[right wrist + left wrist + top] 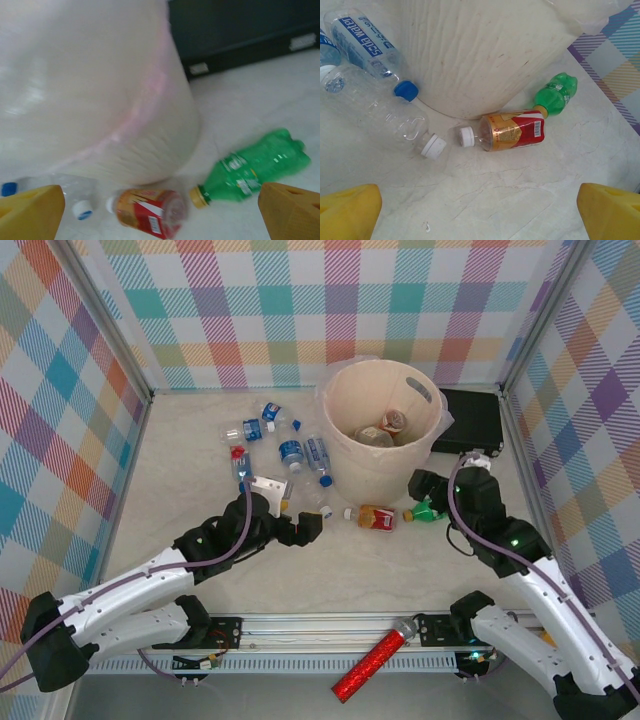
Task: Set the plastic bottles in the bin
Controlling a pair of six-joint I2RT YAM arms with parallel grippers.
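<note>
The job stood partway: a few bottles (385, 427) lay inside the bin (345, 465), but most were on the table (330, 580) outside it. A cluster of clear bottles (283, 445) lay to the bin's left. Two more lay at its near foot: a red bottle (377, 517) and a green bottle (424, 511), the green one's cap toward the red one's base; whether they touched could not be told. The left gripper (306, 528) hung low over the table, jaws spread wide and empty, and its wrist view had the red bottle ahead. The right gripper (424, 484) was likewise wide open and held nothing, poised beside the bin wall near the green bottle. The step in hand looked like an approach to a fresh pick, red bottle for the left arm, green for the right. The next move would call for lowering the jaws astride a bottle's body, crosswise to its length, then closing gently, since crushed plastic could squirm or roll, and lifting clear of the rim before release.
</note>
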